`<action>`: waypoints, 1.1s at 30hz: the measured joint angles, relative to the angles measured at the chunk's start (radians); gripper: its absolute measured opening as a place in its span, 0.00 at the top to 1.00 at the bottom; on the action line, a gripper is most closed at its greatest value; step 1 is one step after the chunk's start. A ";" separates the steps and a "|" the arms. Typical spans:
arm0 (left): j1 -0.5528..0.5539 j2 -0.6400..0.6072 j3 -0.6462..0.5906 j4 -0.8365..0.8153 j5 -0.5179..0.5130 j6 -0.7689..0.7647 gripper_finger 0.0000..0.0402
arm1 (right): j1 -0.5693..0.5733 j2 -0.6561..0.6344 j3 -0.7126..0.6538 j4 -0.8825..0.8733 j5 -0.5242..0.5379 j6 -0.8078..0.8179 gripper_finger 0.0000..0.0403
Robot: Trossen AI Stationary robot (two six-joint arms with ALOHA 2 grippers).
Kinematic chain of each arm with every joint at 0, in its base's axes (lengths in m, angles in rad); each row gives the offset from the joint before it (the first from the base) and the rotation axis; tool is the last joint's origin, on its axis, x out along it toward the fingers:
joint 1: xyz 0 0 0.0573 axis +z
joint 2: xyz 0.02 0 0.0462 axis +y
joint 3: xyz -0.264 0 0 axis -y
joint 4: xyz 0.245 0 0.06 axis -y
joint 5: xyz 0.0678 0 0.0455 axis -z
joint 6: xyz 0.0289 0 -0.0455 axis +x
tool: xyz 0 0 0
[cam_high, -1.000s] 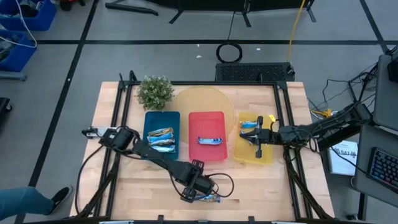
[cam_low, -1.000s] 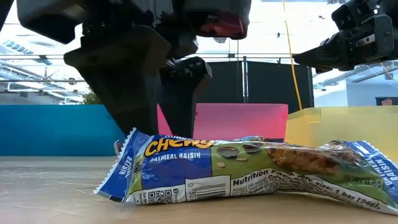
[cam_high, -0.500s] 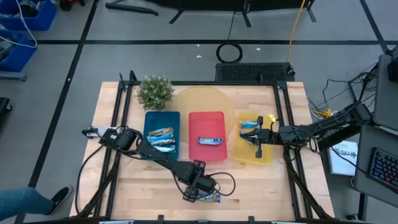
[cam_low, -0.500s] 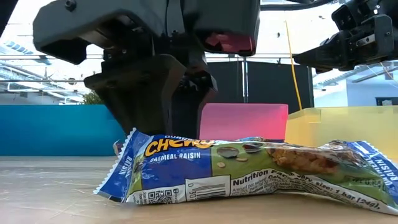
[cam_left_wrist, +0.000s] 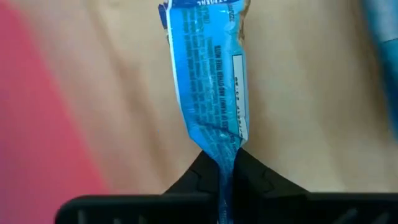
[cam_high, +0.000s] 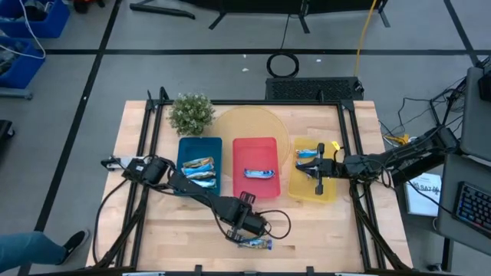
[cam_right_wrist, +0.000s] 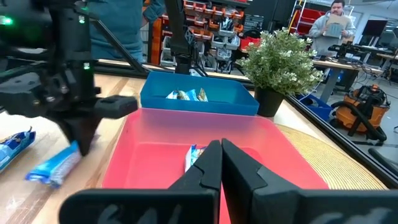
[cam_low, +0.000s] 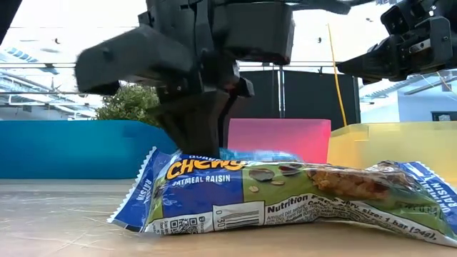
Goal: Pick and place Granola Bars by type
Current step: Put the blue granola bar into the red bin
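My left gripper [cam_high: 245, 225] is near the table's front, between the red tray [cam_high: 270, 144] and a blue-and-green granola bar [cam_high: 255, 244] lying flat on the table. It is shut on a blue granola bar [cam_left_wrist: 208, 74], which also shows in the right wrist view [cam_right_wrist: 53, 168]. My right gripper [cam_high: 316, 170] is shut and empty above the yellow tray [cam_high: 328, 192], which holds two bars [cam_high: 309, 152]. The blue tray [cam_high: 184, 146] holds several bars [cam_high: 199, 170]. The red tray holds one bar [cam_high: 258, 173]. My left gripper pinches the blue bar's crimped wrapper end [cam_left_wrist: 222, 148] between its two fingers, coming from above. The bar slants below the fingers [cam_right_wrist: 81, 134]. I cannot tell whether its lower end touches the table.
A potted plant [cam_high: 190, 113] stands at the far left behind the blue tray. A round straw-coloured mat [cam_high: 249, 123] lies behind the red tray. In the low view the lying bar [cam_low: 285, 200] fills the foreground. People show in the room beyond the table.
My left gripper has closed and gone a little toward the far edge, toward the red tray. The blue bar is now held between its fingers; I cannot tell whether its lower end still touches the table. The blue-and-green bar has stayed on the table.
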 joint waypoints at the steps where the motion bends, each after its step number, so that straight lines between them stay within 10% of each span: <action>1: 0.000 -0.010 -0.001 -0.008 -0.022 0.001 0.95 | 0.000 0.000 0.000 0.000 0.000 0.000 1.00; 17: 0.109 -0.325 0.002 -0.045 -0.341 0.146 0.95 | 0.000 0.000 0.000 0.002 0.000 0.004 1.00; 33: 0.421 -0.130 -0.155 0.138 -0.130 0.265 0.93 | 0.000 0.001 0.000 -0.022 0.000 -0.001 1.00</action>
